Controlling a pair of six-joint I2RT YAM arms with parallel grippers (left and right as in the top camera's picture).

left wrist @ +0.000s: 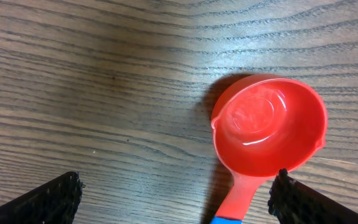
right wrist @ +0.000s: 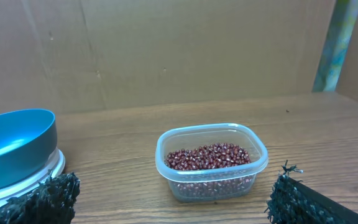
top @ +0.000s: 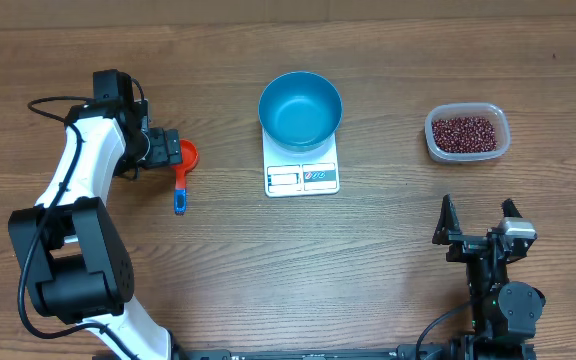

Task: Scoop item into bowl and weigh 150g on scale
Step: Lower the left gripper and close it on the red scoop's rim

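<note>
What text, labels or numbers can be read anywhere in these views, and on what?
None can be read.
The scale has markings on its front panel: too small and blurred to make out.
The blue bowl, red scoop and clear tub of beans show no lettering.

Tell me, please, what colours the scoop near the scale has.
Orange-red scoop with a blue handle end, clearest in the overhead view.
</note>
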